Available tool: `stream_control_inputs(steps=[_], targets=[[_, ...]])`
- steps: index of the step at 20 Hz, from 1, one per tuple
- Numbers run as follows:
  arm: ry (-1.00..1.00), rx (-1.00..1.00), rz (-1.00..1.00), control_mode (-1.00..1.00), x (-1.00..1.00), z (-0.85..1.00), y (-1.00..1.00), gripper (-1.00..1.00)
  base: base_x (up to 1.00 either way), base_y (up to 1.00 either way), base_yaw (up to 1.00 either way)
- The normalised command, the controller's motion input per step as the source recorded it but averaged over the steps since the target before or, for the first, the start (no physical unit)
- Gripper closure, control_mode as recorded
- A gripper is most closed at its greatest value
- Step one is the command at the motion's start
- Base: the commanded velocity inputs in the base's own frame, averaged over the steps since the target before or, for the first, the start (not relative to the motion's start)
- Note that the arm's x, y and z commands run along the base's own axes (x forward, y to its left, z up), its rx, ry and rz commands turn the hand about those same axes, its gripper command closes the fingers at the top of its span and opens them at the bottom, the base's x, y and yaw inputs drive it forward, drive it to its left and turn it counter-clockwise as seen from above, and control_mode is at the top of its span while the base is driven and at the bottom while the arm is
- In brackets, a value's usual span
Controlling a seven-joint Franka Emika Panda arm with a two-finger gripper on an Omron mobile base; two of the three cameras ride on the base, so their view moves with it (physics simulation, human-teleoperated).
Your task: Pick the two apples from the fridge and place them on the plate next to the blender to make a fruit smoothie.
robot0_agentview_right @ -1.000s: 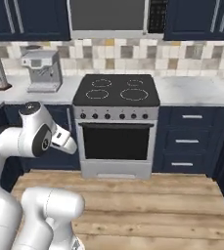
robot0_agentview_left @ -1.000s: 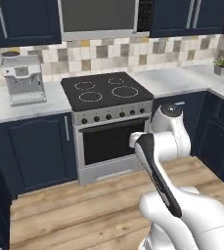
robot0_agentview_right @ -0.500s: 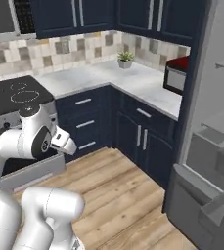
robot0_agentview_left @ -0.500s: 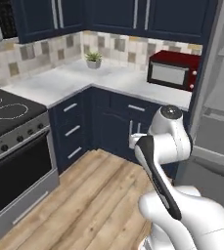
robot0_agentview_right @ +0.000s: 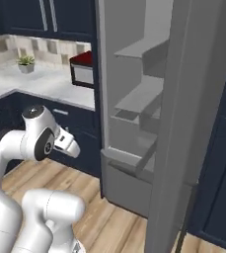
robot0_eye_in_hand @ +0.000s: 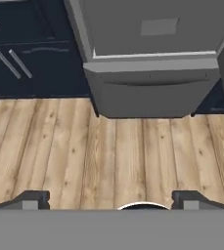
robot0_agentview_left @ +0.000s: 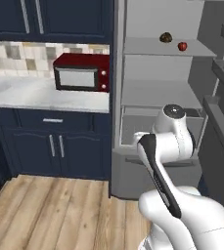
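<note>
We are facing the fridge (robot0_agentview_left: pixel 157 97), its door swung open to the right, tall body upright, shelves running flat from left to right. On the upper shelf (robot0_agentview_left: pixel 160 48) sits the red apple (robot0_agentview_left: pixel 182 46), far right, round, with no long axis we can call. Just left of it rests a dark brown lumpy ball (robot0_agentview_left: pixel 166 37), close by but apart. The wide grey drawer (robot0_eye_in_hand: pixel 150 88) lies across the bottom, long side left to right. In the hand view the claw (robot0_eye_in_hand: pixel 111 200) hangs released over the wooden floor (robot0_eye_in_hand: pixel 108 156), fingertips (robot0_eye_in_hand: pixel 33 200) spread wide with nothing between them. The apple is high and far beyond it, well apart. Left of the fridge, a red microwave (robot0_agentview_left: pixel 81 73) stands on the worktop (robot0_agentview_left: pixel 45 97).
</note>
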Motion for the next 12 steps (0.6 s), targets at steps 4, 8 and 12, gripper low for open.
stream_control_inputs(steps=[4, 8, 12], targets=[[0.0, 0.0, 0.0, 1.0, 0.0, 0.0, 0.0, -1.0, 0.85, 0.2, -0.36], [0.0, 0.0, 0.0, 1.0, 0.0, 0.0, 0.0, -1.0, 0.51, -0.07, -0.41], [0.0, 0.0, 0.0, 1.0, 0.0, 0.0, 0.0, -1.0, 0.64, 0.04, -0.27]])
